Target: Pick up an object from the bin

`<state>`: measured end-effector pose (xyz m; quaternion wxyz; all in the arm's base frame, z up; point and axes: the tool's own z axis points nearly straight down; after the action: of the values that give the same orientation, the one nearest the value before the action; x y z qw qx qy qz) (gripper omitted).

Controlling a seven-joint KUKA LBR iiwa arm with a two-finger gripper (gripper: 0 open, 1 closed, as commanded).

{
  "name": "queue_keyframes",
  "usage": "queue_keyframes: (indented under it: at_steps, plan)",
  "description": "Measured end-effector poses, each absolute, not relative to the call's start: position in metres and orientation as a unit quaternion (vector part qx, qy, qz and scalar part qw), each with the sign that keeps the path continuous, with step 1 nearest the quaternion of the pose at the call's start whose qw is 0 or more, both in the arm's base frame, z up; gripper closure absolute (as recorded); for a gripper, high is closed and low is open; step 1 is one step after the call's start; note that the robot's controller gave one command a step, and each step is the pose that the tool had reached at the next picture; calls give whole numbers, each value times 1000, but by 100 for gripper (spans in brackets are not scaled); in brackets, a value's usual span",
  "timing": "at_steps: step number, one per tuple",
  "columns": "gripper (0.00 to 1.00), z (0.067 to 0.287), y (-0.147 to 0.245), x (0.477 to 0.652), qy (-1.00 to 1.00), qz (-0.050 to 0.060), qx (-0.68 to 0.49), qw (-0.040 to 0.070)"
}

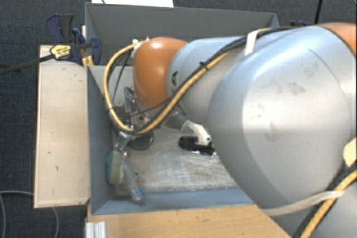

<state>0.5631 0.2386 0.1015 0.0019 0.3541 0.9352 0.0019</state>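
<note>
We see the arm [268,120] reaching in from the right of the frame, its big grey body covering the right half of the grey metal bin [184,25]. At its wrist sits a rounded orange cover [153,72], a little left of the frame's centre. A yellow and black cable [167,104] loops from the arm's upper side, round the cover, and down towards the bin's left wall.

Below the orange cover the metal parts of the jaws come down over the left part of the bin floor, close to the left wall. They are half hidden by the cable loop and their own mounting, so we cannot tell whether they are open, closed, or gripping anything.

Nearest to them is a dark round thing [143,142], lying on the floor just to their right, at centre left of the frame; we cannot tell whether they touch it. Just below them, against the left wall, lies a pale greenish thing [115,167] with a rounded outline. Beyond that, in the bin's lower left corner, we make out a small clear thing [134,191].

Further right, near the middle of the frame and partly under the arm, lies a black and white thing [196,141], apart from the jaws. The floor below it is scuffed grey metal.
</note>
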Motion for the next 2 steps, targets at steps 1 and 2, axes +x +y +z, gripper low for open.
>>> queue_keyframes:
  at_steps: [1, 2]
  plan:
    - [0, 100, 234, 576, 910, 1, 415, 1]
    - [0, 72, 224, 565, 844, 2, 536, 1]
